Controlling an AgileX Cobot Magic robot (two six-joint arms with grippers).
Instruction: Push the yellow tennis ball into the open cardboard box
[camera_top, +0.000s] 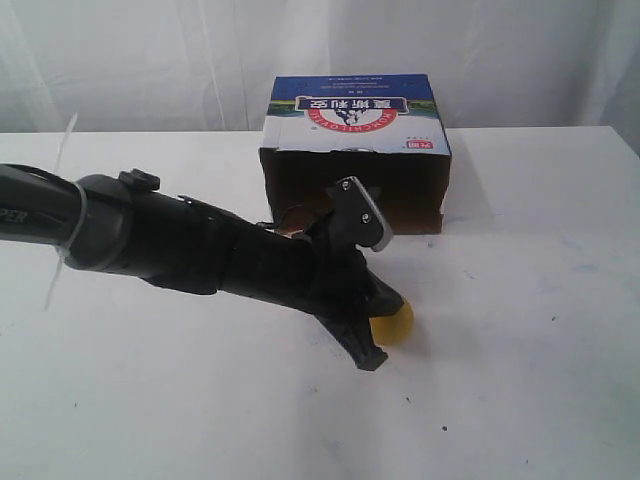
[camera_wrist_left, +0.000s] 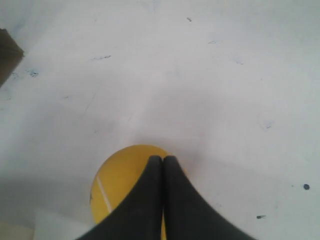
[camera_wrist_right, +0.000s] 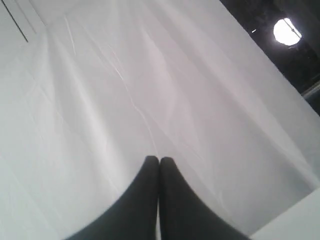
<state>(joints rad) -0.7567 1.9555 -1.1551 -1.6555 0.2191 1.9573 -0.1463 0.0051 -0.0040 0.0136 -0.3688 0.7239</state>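
The yellow tennis ball lies on the white table in front of the open cardboard box, whose dark brown inside faces the ball. My left gripper reaches in from the left and is shut, right against the ball's left side. In the left wrist view the shut fingertips overlap the ball, and a corner of the box shows at the edge. My right gripper is shut on nothing and points at a white curtain; the exterior view does not show it.
The white table stretches around the ball and box, with small dark marks on it. A white curtain hangs behind the box. A bright lamp shows past the curtain in the right wrist view.
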